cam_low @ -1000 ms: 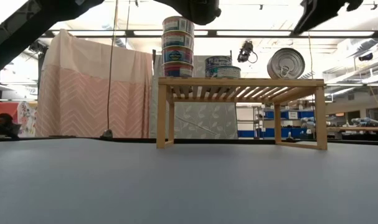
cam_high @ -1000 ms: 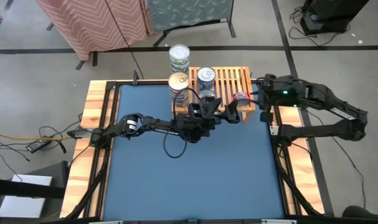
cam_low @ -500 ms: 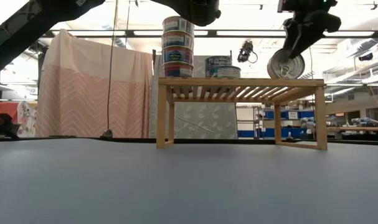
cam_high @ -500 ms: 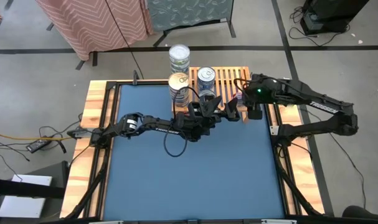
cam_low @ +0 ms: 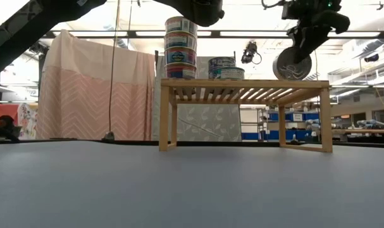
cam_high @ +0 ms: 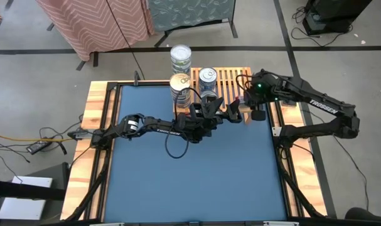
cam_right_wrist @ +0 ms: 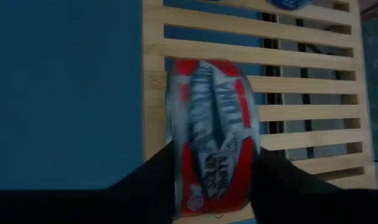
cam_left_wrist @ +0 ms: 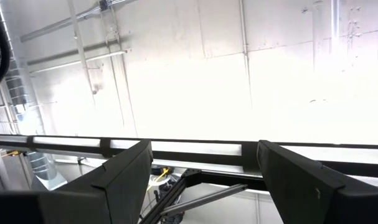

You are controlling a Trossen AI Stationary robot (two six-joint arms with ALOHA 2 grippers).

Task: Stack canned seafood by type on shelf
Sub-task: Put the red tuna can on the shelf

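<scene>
The red-labelled fish tin (cam_right_wrist: 213, 134) stands on its edge on the slatted top of the wooden shelf (cam_high: 231, 78), at the shelf's right end near its front edge. In the low view it shows as a silver disc (cam_low: 291, 64) facing the camera, just under the right gripper (cam_low: 303, 39). The right wrist view shows the right arm's two dark fingers (cam_right_wrist: 152, 180) flanking the tin, one against each flat face, so the jaws look closed on it about halfway, or nearly so; whether they are pressing firmly I cannot tell.

The tin is stiff metal, small and dense for its size, with smooth lids and a glossy label that will likely slide in a light pinch. Standing on edge, it can roll across the slats or tip flat if let go. The safest hold is probably across the two flat faces at the middle, as the fingers now sit, or across the rim once it lies flat.

Further along the shelf stand the sorted piles: a gold-topped stack (cam_high: 179, 85) at the left end, a blue-labelled stack (cam_high: 207, 78) beside it, and a taller silver-topped stack (cam_high: 181, 56) behind.

The left gripper (cam_high: 210, 112) waits over the blue worktop (cam_high: 190, 176) just in front of the shelf, jaws wide apart and holding nothing.
</scene>
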